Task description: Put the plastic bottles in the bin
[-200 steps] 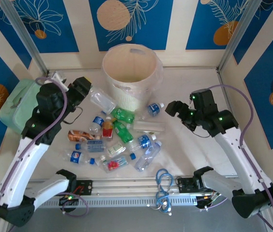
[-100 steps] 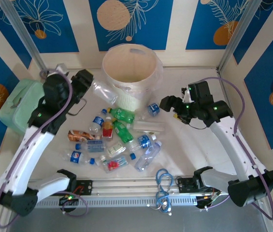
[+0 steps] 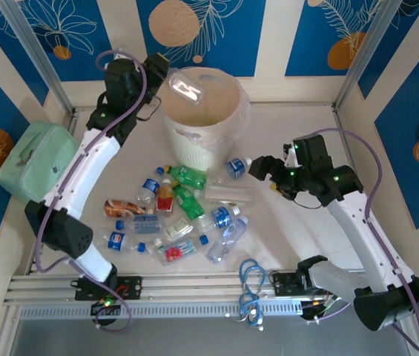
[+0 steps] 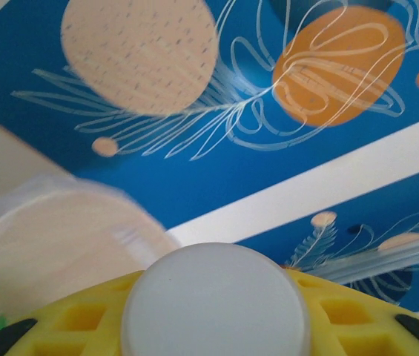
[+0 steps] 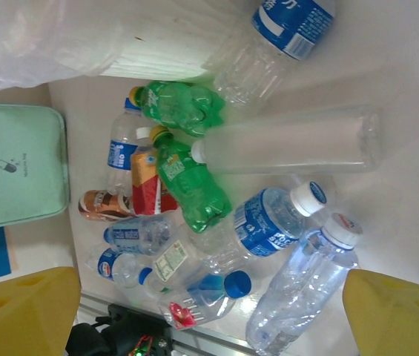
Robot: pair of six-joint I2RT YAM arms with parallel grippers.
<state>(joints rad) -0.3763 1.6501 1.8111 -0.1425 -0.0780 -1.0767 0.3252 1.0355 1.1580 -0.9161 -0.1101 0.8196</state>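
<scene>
My left gripper (image 3: pixel 159 68) is raised beside the cream-white bin (image 3: pixel 228 122) and is shut on a clear plastic bottle (image 3: pixel 185 89), which hangs over the bin's mouth. In the left wrist view the bottle's white end (image 4: pixel 215 297) sits between my yellow fingers (image 4: pixel 68 326), with the bin's blurred rim (image 4: pixel 46 237) to the left. Several plastic bottles (image 3: pixel 187 215) lie piled on the table in front of the bin: clear ones with blue labels (image 5: pixel 276 222) and green ones (image 5: pixel 190 185). My right gripper (image 3: pixel 257 167) hovers open beside a blue-labelled bottle (image 3: pixel 235 167), with nothing between its fingers (image 5: pixel 394 311).
A mint-green bag (image 3: pixel 35 159) lies at the left of the table, also in the right wrist view (image 5: pixel 16 167). A blue cable coil (image 3: pixel 251 278) lies by the metal rail (image 3: pixel 194 285) at the near edge. Patterned walls close in the table.
My left arm has swung toward the back, carrying the clear bottle to above the bin's mouth. My right gripper has shifted slightly left near the blue-labelled bottle.
</scene>
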